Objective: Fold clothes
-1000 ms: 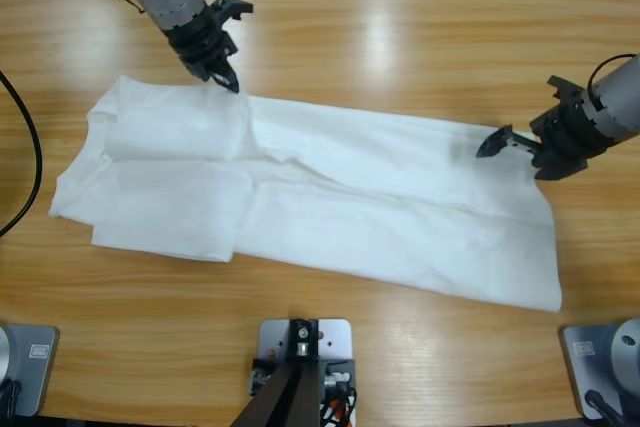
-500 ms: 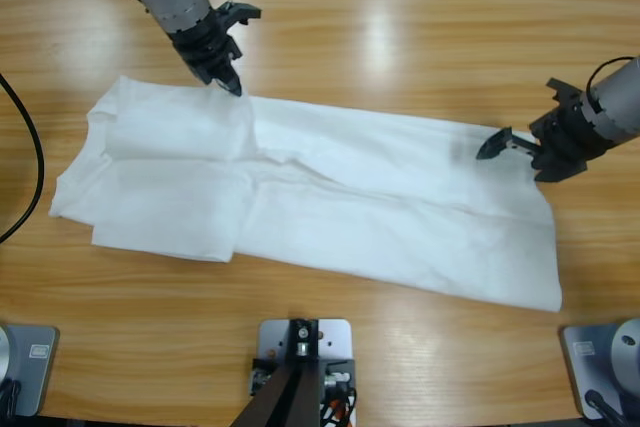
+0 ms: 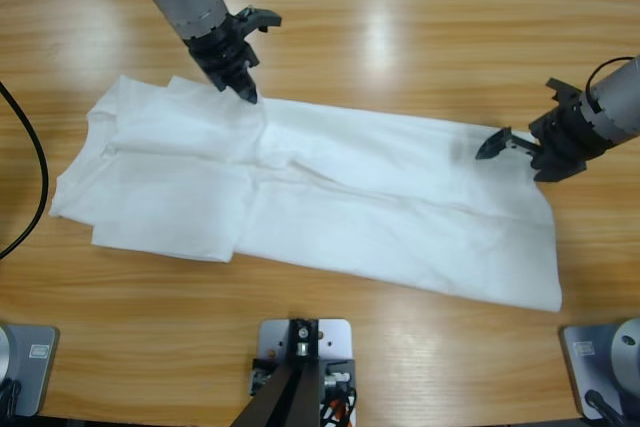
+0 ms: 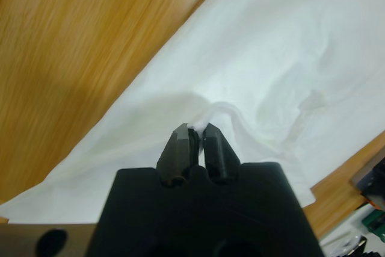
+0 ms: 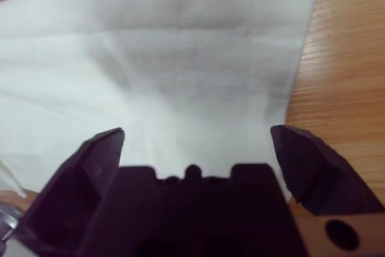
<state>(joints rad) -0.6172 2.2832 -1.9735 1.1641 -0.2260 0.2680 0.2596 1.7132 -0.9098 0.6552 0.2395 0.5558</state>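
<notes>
A white T-shirt (image 3: pixel 330 202) lies folded lengthwise across the wooden table, its sleeve end at the left. My left gripper (image 3: pixel 248 95) comes down from the upper left and is shut on a pinch of the T-shirt's far edge; in the left wrist view the T-shirt (image 4: pixel 271 70) bunches into a small ridge between the fingertips of my left gripper (image 4: pixel 197 129). My right gripper (image 3: pixel 508 147) stands open over the T-shirt's right end, near the far corner. The right wrist view shows the T-shirt (image 5: pixel 180 58) spread flat between the wide jaws of my right gripper (image 5: pixel 198 142).
Bare wooden table (image 3: pixel 420 37) lies beyond the shirt and along the front edge. A black cable (image 3: pixel 30 147) curves along the left side of the table. Wood shows to the right of the shirt's edge (image 5: pixel 349 58) in the right wrist view.
My left gripper has moved right along the shirt's far edge, dragging the pinched cloth with it. The right arm has stayed still.
</notes>
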